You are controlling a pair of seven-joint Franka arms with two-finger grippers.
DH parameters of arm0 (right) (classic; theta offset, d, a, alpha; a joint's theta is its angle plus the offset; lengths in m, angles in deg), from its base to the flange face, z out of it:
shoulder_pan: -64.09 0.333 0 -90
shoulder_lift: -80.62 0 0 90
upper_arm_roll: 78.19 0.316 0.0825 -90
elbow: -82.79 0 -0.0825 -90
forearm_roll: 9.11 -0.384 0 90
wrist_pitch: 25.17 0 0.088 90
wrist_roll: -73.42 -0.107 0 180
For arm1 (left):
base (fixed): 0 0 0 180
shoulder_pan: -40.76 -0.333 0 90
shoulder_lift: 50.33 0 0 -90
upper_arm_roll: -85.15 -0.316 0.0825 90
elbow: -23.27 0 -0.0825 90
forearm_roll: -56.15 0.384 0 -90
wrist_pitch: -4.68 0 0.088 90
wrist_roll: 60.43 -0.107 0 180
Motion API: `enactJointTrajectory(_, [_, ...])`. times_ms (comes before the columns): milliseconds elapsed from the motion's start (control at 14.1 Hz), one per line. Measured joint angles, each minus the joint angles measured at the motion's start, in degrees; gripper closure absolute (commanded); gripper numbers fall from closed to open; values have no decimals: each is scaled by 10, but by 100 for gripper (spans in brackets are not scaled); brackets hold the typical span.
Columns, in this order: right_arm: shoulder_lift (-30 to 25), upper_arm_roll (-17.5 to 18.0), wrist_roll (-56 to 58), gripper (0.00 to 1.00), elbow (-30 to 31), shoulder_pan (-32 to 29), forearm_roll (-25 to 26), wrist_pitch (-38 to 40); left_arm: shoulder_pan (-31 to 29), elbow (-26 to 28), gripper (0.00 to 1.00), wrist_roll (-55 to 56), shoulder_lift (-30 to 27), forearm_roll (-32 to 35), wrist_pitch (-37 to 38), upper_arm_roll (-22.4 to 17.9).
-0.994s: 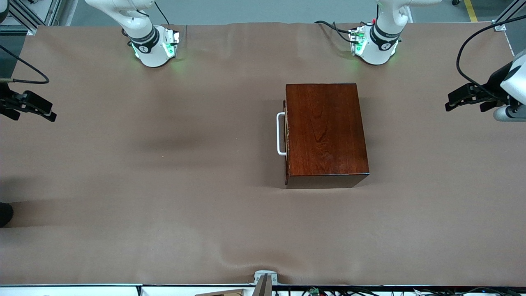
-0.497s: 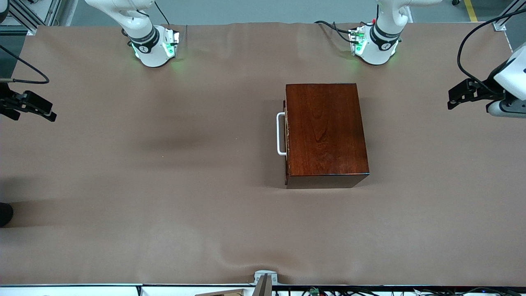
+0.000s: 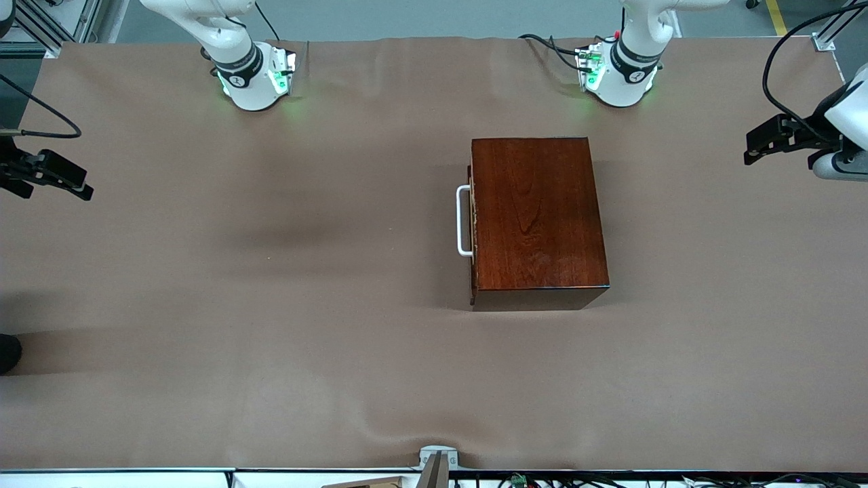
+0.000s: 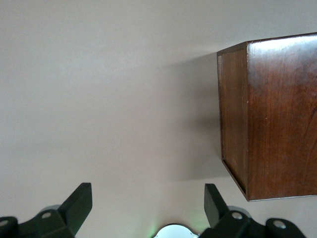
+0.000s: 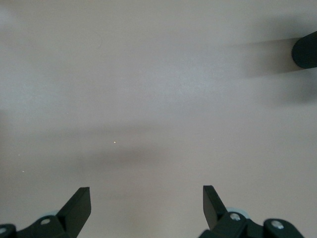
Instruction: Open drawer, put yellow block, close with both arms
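The dark mahogany box stands mid-table, toward the left arm's end. Its drawer is shut, and the white bar handle faces the right arm's end. The yellow block is out of view. My left gripper is open and empty, up over the table's edge at the left arm's end. Its wrist view shows bare cloth and the box's corner. My right gripper is open and empty over the table's edge at the right arm's end. Its wrist view shows cloth and a dark rounded object.
A brown cloth covers the table, with a few wrinkles. A dark rounded object sits at the right arm's end and also shows in the right wrist view. A metal bracket is at the near edge.
My left gripper has drawn back from the box, toward the left arm's end and the bases' edge of the table. The right arm and the box have not moved.
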Motion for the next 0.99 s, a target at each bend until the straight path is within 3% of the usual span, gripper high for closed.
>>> enactJointTrajectory(994, [0,0,0,0,0,0,0,0,-24,-12,0,2,0,0,7,27])
